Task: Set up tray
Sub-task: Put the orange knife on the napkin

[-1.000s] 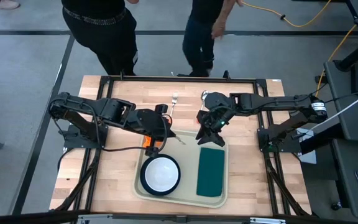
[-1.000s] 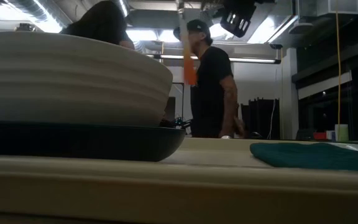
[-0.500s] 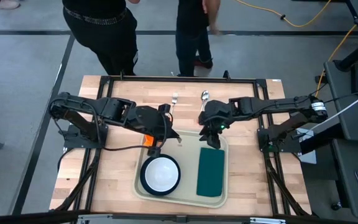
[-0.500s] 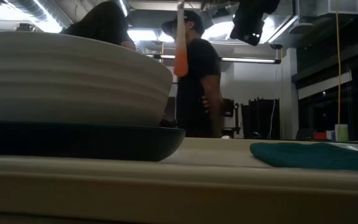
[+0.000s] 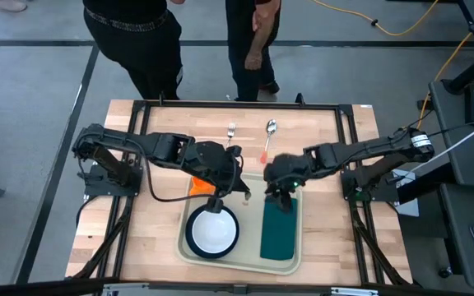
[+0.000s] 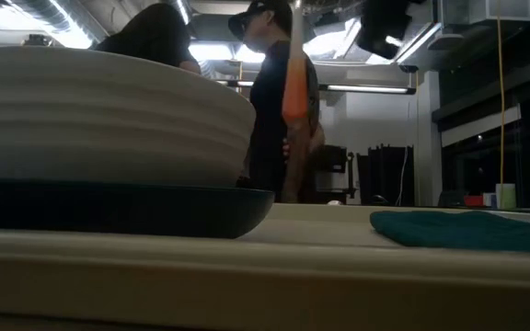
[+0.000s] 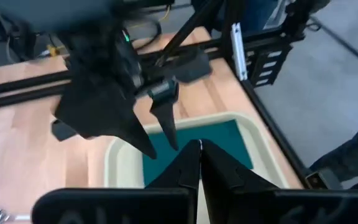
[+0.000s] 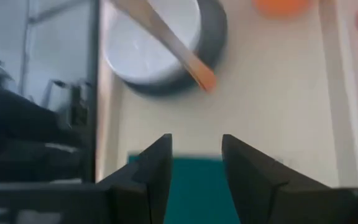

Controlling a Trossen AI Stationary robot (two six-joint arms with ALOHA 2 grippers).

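The beige tray lies at the table's near middle. It holds a dark plate with a white bowl and a dark green napkin. My left gripper is over the tray's far edge, between bowl and napkin. It is shut on a thin utensil with an orange end, which also shows in the right wrist view. My right gripper is open and empty above the napkin's far end. My left gripper pinches the utensil's pale end between its two shut fingers, which come from above. The fingers hide most of the contact. The utensil hangs below them, orange end down, clear of the tray.
A fork and a spoon with a thin orange-red handle lie on the wood behind the tray. An orange object sits by the tray's far left corner. Two people stand at the far edge. A black frame borders the table.
My left gripper has carried the utensil toward the table's right and a little nearer, over the tray's far edge. My right gripper has drawn toward the near edge, from behind the tray to above the napkin's far end. A person at the far edge has stepped left.
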